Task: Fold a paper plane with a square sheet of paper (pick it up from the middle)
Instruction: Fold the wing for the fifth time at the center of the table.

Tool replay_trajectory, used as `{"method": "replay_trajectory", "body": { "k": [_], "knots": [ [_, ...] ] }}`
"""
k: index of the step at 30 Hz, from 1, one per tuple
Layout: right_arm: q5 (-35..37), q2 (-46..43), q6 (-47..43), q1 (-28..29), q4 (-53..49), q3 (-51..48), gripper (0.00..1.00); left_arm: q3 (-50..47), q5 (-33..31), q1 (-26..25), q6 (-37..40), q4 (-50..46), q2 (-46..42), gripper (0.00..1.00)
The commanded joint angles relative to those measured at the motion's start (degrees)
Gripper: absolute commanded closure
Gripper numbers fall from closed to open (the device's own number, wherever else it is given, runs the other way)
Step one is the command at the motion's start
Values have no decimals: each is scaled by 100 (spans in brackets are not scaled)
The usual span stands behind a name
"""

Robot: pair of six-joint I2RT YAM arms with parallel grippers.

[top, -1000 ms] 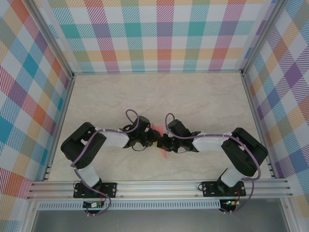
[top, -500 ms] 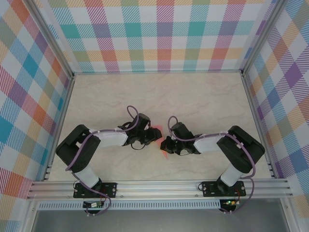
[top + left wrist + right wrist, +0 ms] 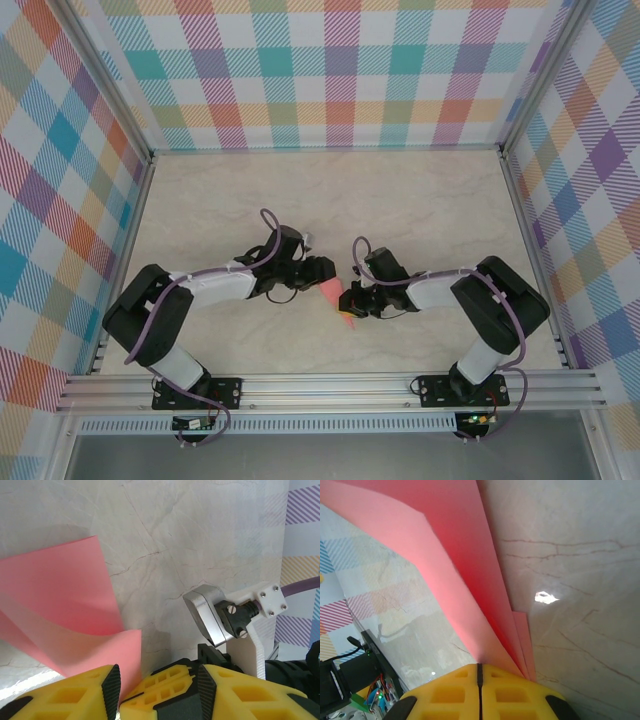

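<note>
Marble-look table [image 3: 420, 200]: the right gripper [image 3: 479, 672] is clamping the paper plane [image 3: 336, 297].
The left gripper [image 3: 160, 677] is gaping just beside its left flank; the plane's long axis is running toward the near edge.

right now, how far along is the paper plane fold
Done: the paper plane is already creased into stacked pink layers, narrowing to a point. In hand: the right jaws are shut on its folded edge; the left jaws sit at it, grip unclear. To do: probably any last folds, then release.
</note>
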Motion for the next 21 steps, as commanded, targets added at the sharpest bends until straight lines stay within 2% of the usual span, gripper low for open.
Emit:
{"method": "replay_trajectory", "body": {
  "k": [1,7,11,14,21],
  "knots": [
    [-32,222,-205,-48,-635,-9,93,36,228,-54,140,285,183,53],
    [-40,302,-162,-45,-601,7,93,99,259,-111,152,425,550,53],
    [-53,372,-153,-49,-615,8,93,151,-192,-96,143,336,736,54],
    [-90,418,-183,-49,-679,29,93,201,-516,33,129,188,905,54],
    [-94,353,-297,-49,-945,65,94,341,-503,348,259,-37,1245,55]
  ]
}}
